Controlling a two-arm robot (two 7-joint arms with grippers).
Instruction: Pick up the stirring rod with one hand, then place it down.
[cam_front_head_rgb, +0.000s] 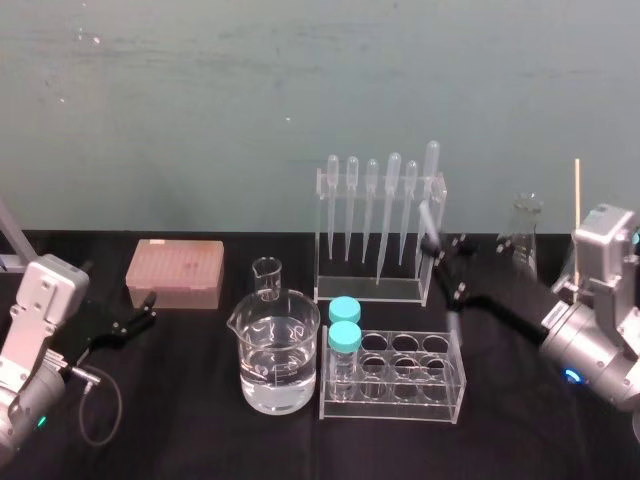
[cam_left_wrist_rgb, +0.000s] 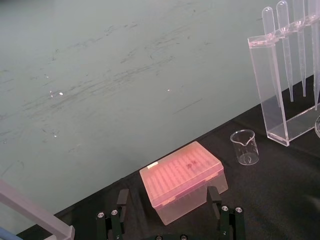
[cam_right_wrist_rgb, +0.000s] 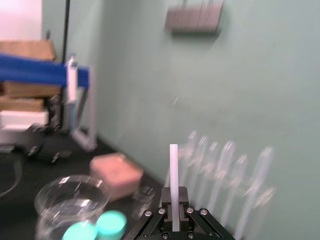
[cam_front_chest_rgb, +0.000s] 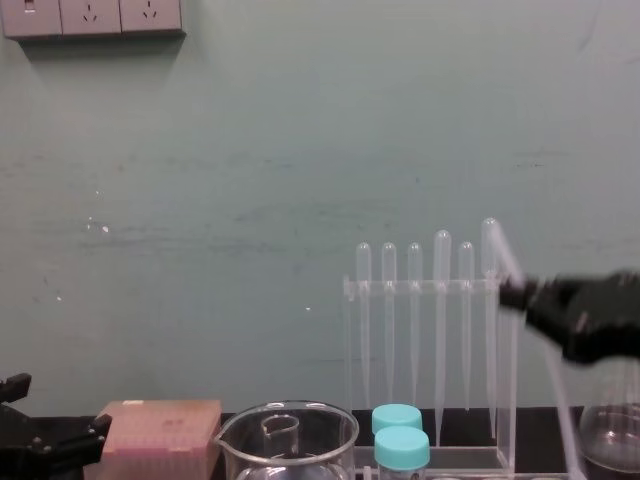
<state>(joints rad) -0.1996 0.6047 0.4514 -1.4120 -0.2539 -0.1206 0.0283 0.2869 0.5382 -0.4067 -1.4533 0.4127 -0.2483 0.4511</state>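
The stirring rod (cam_front_head_rgb: 451, 322) is a thin translucent-white stick, held tilted above the table between the pipette rack and the tube rack. My right gripper (cam_front_head_rgb: 440, 250) is shut on it partway along its length. In the right wrist view the rod (cam_right_wrist_rgb: 173, 170) stands up from between the closed black fingers of the right gripper (cam_right_wrist_rgb: 173, 212). The chest view shows the rod (cam_front_chest_rgb: 505, 262) slanting past the pipette rack's right end, with the right gripper (cam_front_chest_rgb: 515, 295) on it. My left gripper (cam_front_head_rgb: 148, 310) rests low at the far left, open (cam_left_wrist_rgb: 167, 192) and holding nothing.
A clear pipette rack (cam_front_head_rgb: 380, 225) stands at the back. In front are a large beaker (cam_front_head_rgb: 275, 355) of water, a small beaker (cam_front_head_rgb: 267, 277) and a tube rack (cam_front_head_rgb: 392, 375) with two blue-capped tubes. A pink tip box (cam_front_head_rgb: 175, 272) sits left, a conical flask (cam_front_head_rgb: 525, 240) right.
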